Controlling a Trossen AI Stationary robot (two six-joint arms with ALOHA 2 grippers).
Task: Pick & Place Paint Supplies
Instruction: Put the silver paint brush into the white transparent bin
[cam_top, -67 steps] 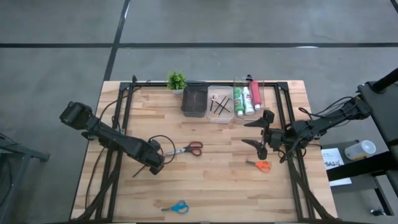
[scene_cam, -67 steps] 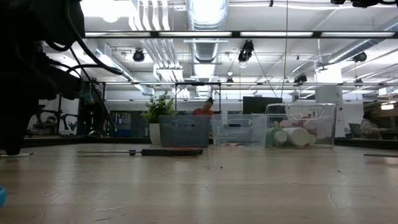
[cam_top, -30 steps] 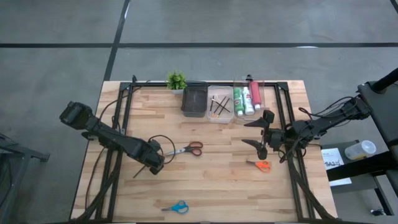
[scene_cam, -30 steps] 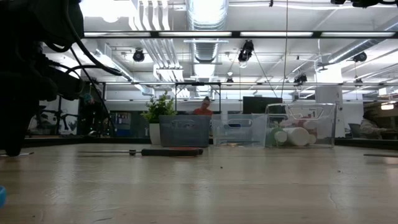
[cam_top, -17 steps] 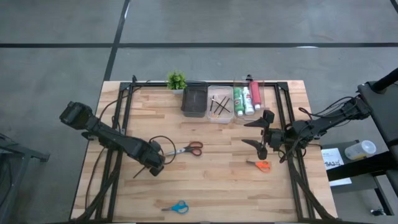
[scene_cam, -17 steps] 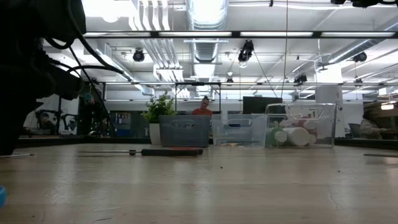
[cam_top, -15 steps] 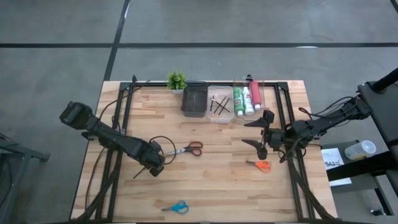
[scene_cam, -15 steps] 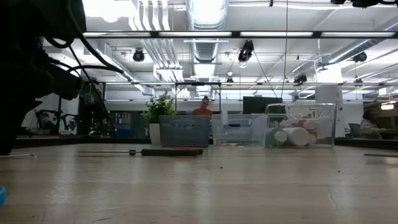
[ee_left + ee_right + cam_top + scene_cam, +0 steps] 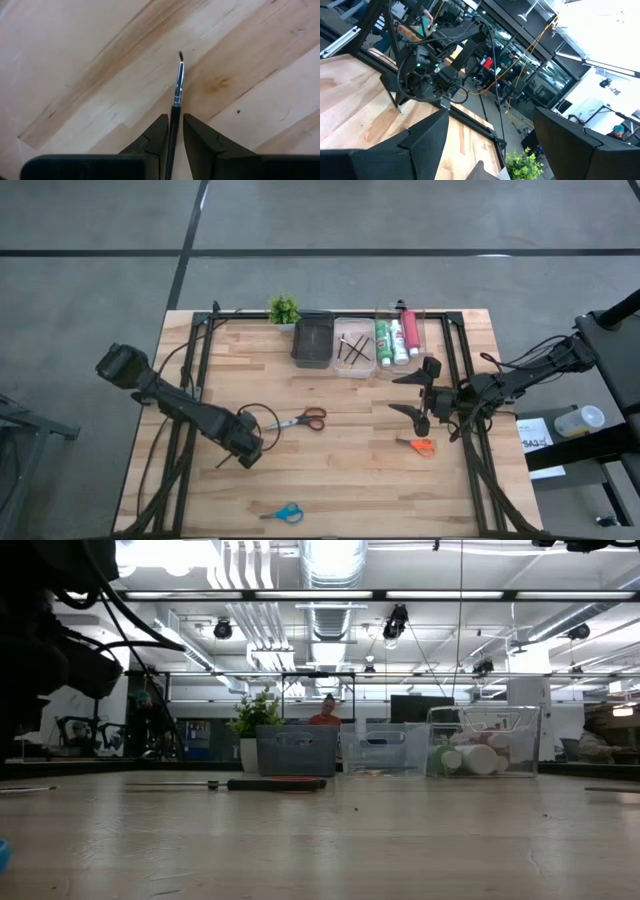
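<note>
Left end effector (image 9: 243, 448) pinched nearly closed (low); right end effector (image 9: 414, 392) spread wide

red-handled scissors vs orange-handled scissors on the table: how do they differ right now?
The red-handled scissors lie near the table's middle, just beside the left gripper; the orange-handled scissors lie further right, below the right gripper. The red pair shows long silver blades pointing left; the orange pair looks smaller, its blades hardly visible. Handle colour differs: dark red against bright orange. Both lie flat on the wooden table, outside the bins, and neither is held.
</note>
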